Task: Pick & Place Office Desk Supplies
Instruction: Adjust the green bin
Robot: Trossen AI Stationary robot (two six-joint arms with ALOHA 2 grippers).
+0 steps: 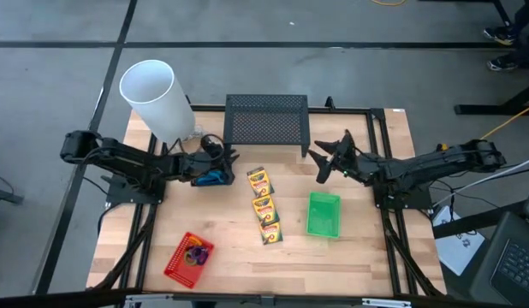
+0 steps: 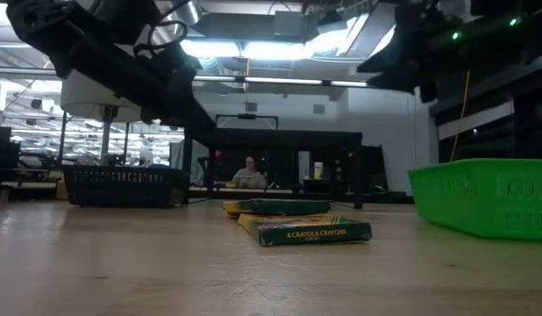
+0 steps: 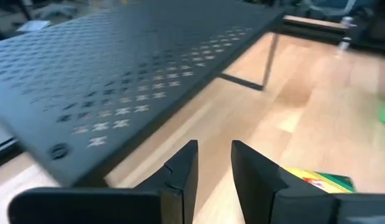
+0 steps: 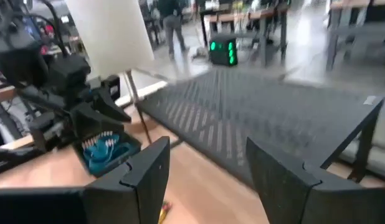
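High view: three crayon boxes (image 1: 264,205) at table centre; green basket (image 1: 323,214) at their 3 o'clock, red basket (image 1: 189,256) at 8, black basket (image 1: 211,178) at 10.

Left wrist: left gripper (image 3: 212,163) empty, fingers slightly parted.

Right wrist: right gripper (image 4: 208,165) spread wide, empty.

"8 CRAYOLA CRAYONS" on the nearest crayon box (image 2: 304,232)'s side.
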